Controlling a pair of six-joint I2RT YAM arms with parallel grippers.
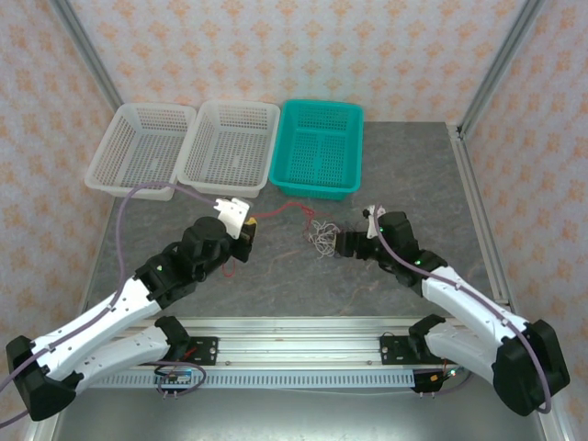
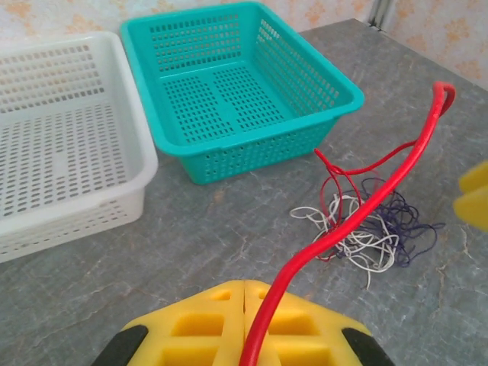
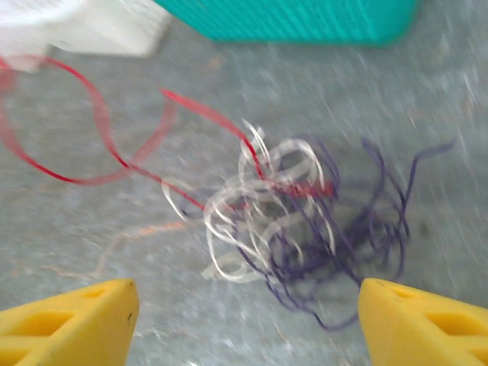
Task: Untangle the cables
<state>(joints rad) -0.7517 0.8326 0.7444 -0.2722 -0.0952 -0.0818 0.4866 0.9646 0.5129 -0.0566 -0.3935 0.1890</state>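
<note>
The cables (image 1: 322, 234) lie in a small knot of white, dark purple and red wire on the grey table, between the two grippers. In the left wrist view the knot (image 2: 374, 229) sits ahead and to the right. My left gripper (image 2: 245, 288) is shut on the red cable (image 2: 347, 225), which rises from the yellow fingers, loops high and drops into the knot. From above, the left gripper (image 1: 249, 230) is left of the knot, with the red cable (image 1: 285, 209) stretched between them. My right gripper (image 1: 344, 243) is open just right of the knot. Its yellow fingers straddle the tangle (image 3: 297, 221) without touching it.
Two white baskets (image 1: 129, 179) (image 1: 225, 184) and a teal basket (image 1: 312, 188) stand in a row along the back of the table. The teal basket (image 2: 252, 156) is just beyond the knot. Metal frame posts edge the table on both sides.
</note>
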